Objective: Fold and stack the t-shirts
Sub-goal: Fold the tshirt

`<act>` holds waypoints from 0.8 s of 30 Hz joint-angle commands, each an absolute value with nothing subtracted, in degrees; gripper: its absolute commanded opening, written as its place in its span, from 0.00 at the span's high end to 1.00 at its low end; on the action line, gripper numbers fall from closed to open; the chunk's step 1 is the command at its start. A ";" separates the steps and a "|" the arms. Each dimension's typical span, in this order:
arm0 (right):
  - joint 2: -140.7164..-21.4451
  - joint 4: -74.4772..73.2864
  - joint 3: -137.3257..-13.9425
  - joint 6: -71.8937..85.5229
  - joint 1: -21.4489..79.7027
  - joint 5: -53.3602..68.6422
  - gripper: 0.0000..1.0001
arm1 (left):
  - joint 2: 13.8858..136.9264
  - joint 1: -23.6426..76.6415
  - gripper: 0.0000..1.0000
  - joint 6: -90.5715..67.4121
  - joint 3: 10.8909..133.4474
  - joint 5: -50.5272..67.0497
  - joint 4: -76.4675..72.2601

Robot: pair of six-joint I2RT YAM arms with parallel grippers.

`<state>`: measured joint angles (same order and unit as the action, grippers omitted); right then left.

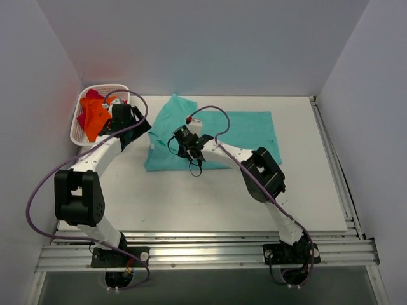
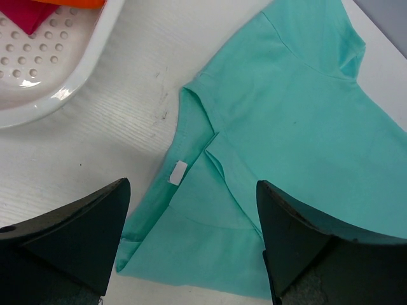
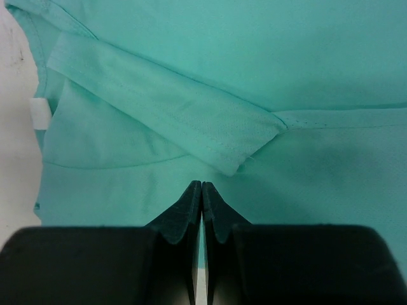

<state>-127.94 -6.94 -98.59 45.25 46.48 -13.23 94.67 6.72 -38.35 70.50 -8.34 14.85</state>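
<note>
The teal-green t-shirt [image 1: 241,130] lies spread on the white table, with one sleeve folded over the body [image 3: 210,127]. A white label [image 2: 178,172] shows at its edge. My left gripper [image 1: 137,127] is open and empty, its jaws wide apart above the shirt's left edge [image 2: 194,235]. My right gripper [image 1: 193,152] is shut, its tips [image 3: 202,185] together over the shirt's near edge. The cloth around them lies smooth. The bright orange tee [image 1: 95,121] and the magenta-red tee [image 1: 92,95] lie bunched in the basket.
The white plastic lattice basket [image 1: 75,130] stands at the far left of the table, close to my left gripper; its rim shows in the left wrist view [image 2: 57,95]. Grey walls close in the table on three sides.
</note>
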 commanded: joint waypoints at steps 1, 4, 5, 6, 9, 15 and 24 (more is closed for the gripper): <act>-128.32 -8.61 -102.30 46.32 46.14 -13.45 1.00 | 95.36 6.06 0.11 -38.14 70.75 -6.33 10.11; -129.19 -8.70 -102.65 46.32 46.06 -13.62 1.00 | 95.89 5.98 0.12 -38.14 70.75 -5.89 9.67; -129.46 -8.88 -103.18 46.32 46.05 -13.54 1.00 | 96.24 6.06 0.12 -38.14 70.75 -5.89 9.58; -129.90 -9.22 -103.44 46.32 45.97 -13.62 1.00 | 96.41 5.89 0.12 -38.14 70.75 -5.80 9.41; -130.78 -9.49 -103.89 46.23 45.62 -13.27 1.00 | 96.85 5.71 0.12 -38.23 70.49 -5.54 8.97; -131.05 -9.32 -103.28 46.49 45.70 -12.13 1.00 | 97.38 5.45 0.12 -38.23 70.49 -5.27 8.35; -132.27 -8.88 -102.92 46.67 45.27 -10.81 1.00 | 98.52 5.19 0.12 -38.23 70.49 -4.75 7.73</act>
